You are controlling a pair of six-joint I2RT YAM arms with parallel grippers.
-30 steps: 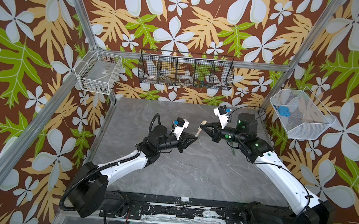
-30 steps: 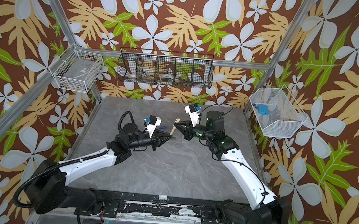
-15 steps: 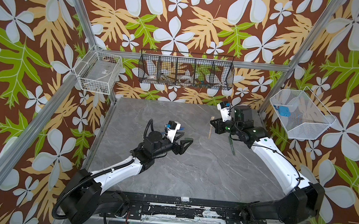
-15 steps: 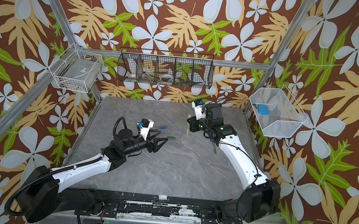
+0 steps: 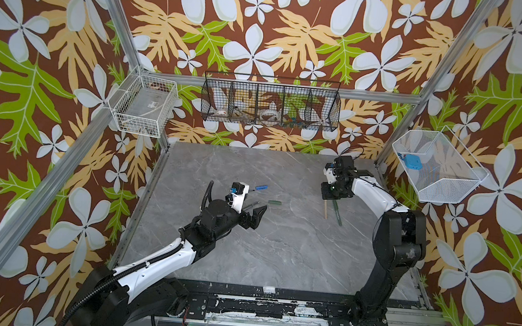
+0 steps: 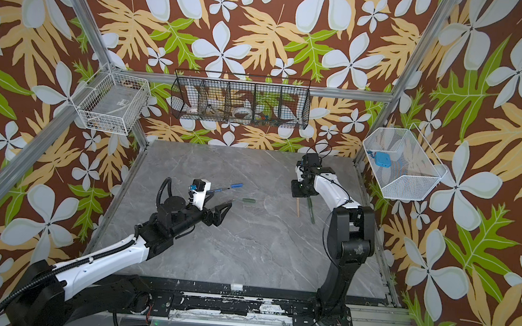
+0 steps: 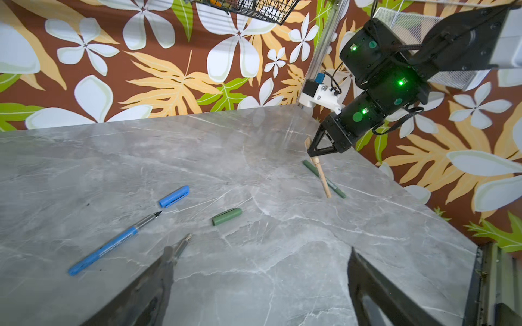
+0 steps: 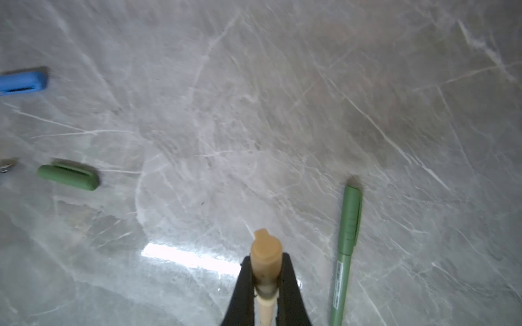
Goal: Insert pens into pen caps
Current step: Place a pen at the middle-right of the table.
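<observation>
My right gripper is shut on the tan pen, which wears its tan cap. The pen slants down toward the table at the back right, beside a capped green pen. My left gripper hangs open and empty over the table's left middle. Beyond it lie a blue pen, a blue cap and a green cap. An uncapped dark pen's tip shows past one left finger; its barrel is hidden.
A black wire basket hangs on the back wall. White wire baskets hang on the left wall and the right wall, the right one holding a blue object. The grey marble table ends in a black rail at the front.
The two grippers stood tip to tip at the table's middle. My left gripper has opened and drawn back left. The right arm has swung to the back right, lowering the capped tan pen.
</observation>
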